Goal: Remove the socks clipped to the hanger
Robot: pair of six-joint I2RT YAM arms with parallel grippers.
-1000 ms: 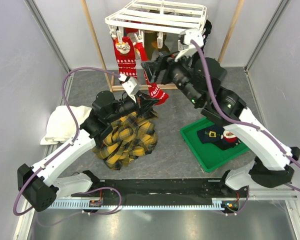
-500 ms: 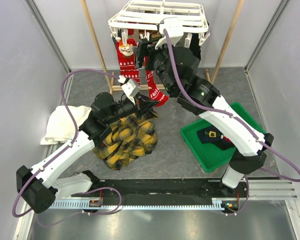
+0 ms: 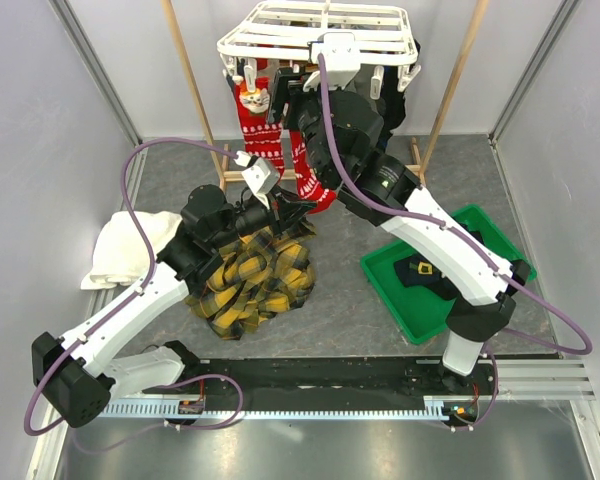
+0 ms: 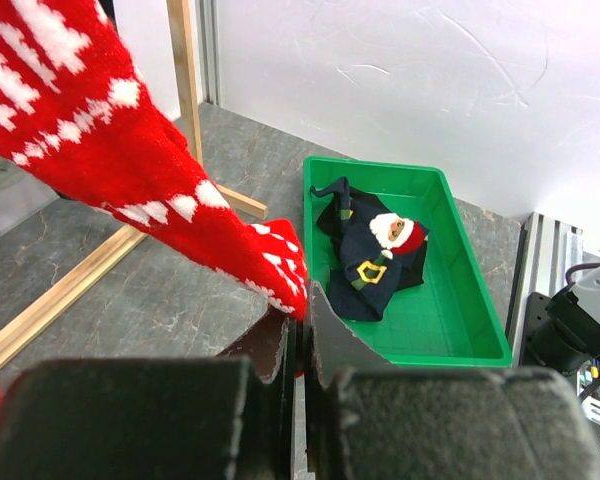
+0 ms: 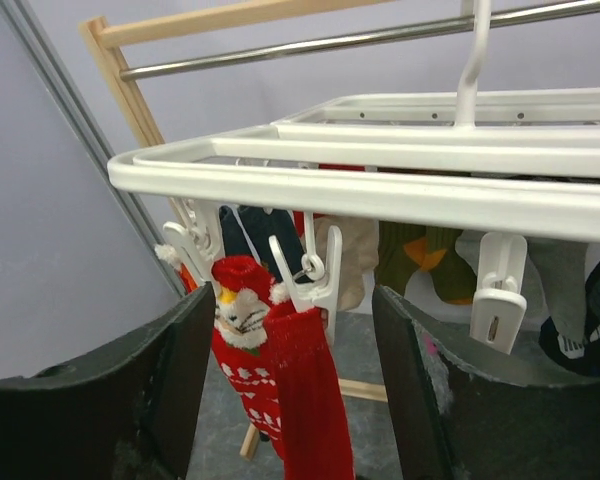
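Red patterned knitted sock, soft and stretchy, hangs clipped at the left of the far white slatted plastic hanger. The left gripper is clamped on its toe, a sound hold. The right gripper stands apart around its white peg.

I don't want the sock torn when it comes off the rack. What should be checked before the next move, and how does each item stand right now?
1. Jaws of the left gripper shut on the toe of the red sock: ok.
2. Jaws of the right gripper open: ok.
3. The clip holding that sock lines up between the right jaws in the wrist view: ok.
4. Right jaws touching the clip: cannot tell.
5. Sock freed from the hanger: not ok, it is clipped on.
6. Room in the green tray: ok, only a navy sock lies inside.
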